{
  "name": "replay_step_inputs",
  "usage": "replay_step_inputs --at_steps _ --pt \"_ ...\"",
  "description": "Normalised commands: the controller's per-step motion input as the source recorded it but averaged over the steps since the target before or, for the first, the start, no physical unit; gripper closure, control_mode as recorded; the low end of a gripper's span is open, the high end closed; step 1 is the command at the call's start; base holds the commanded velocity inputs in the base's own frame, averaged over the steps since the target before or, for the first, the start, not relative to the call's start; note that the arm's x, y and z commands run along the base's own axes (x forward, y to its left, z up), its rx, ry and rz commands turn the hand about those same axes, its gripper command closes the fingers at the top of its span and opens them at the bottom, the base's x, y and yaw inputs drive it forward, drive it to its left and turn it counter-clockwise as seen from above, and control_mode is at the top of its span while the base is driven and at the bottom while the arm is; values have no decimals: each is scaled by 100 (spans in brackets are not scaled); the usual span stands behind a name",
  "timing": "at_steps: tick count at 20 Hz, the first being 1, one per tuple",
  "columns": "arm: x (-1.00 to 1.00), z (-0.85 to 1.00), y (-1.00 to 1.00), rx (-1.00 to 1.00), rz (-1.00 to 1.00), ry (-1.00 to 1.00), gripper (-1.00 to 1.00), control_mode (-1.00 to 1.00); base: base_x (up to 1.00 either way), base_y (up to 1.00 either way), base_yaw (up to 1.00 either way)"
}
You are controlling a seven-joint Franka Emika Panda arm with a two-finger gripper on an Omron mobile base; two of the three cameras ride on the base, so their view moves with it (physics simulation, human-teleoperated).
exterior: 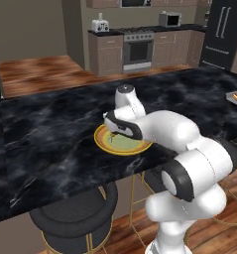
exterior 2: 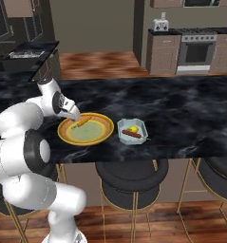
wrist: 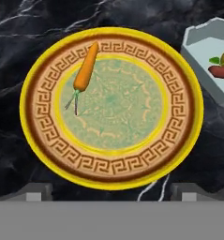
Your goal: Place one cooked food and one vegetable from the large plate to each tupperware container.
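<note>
End effector, fingers spread fully apart and empty, poised above the large plate on the black marble table. A carrot lies on the plate's upper left. Just right of the plate, a tupperware container holds a sausage and a yellow item.

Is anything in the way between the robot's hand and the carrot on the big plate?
Nothing visible is. The open hand hangs above the large plate, and the carrot lies alone on it, with only bare plate between them.
</note>
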Motion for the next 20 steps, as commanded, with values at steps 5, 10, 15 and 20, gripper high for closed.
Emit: replay_step_inputs --at_steps 5,10,15,20 --pt "99 -3 -8 6 -18 37 -100 -100 0 0 0" --pt "65 -36 2 1 -9 9 -100 -100 0 0 0" --pt "55 -45 1 0 0 1 -100 -100 0 0 0" --pt "36 -50 0 0 0 1 -100 -100 0 0 0"
